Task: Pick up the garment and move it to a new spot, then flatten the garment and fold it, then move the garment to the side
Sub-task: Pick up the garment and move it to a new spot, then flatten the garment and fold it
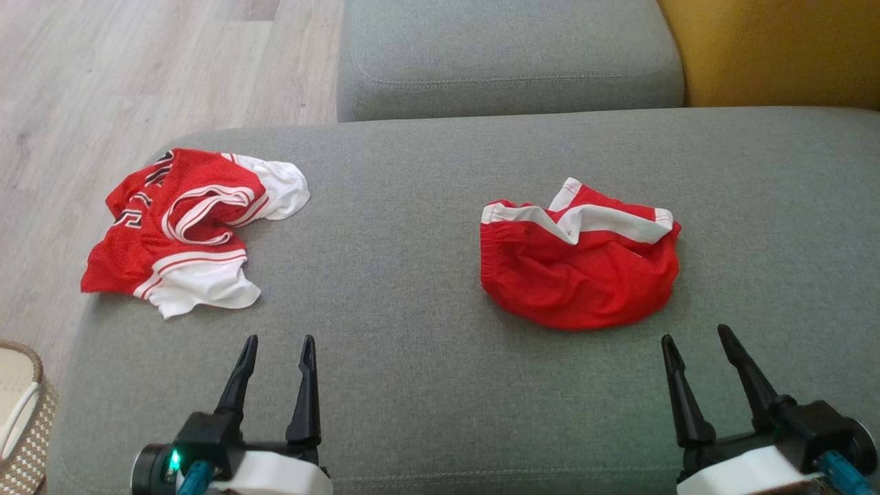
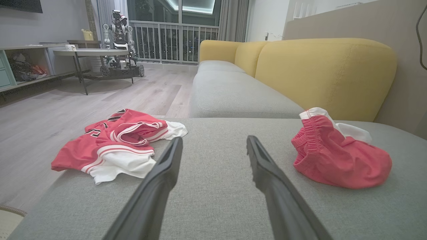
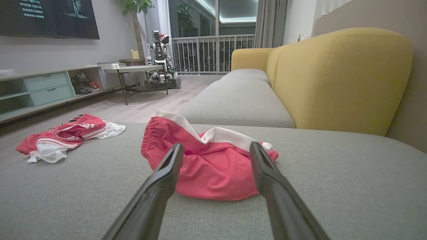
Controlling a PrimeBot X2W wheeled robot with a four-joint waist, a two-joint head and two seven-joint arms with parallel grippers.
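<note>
Two crumpled garments lie on the grey sofa seat (image 1: 405, 289). A red and white jersey (image 1: 185, 234) (image 2: 116, 146) (image 3: 63, 136) is bunched near the seat's left edge. Red shorts (image 1: 584, 275) (image 2: 340, 160) (image 3: 206, 173) with white trim lie in a heap at the right. My left gripper (image 1: 280, 340) (image 2: 214, 138) hovers open over bare cushion, just near-right of the jersey. Just short of the shorts, my right gripper (image 1: 694, 333) (image 3: 217, 144) is open, fingers pointing at them. Neither gripper touches cloth.
A second grey seat cushion (image 1: 509, 55) lies beyond, with the yellow backrest (image 1: 777, 48) at the far right. Wooden floor (image 1: 103, 75) runs along the left, past the seat's edge. A woven basket (image 1: 20, 405) stands at the lower left. A round table (image 2: 90, 53) stands across the room.
</note>
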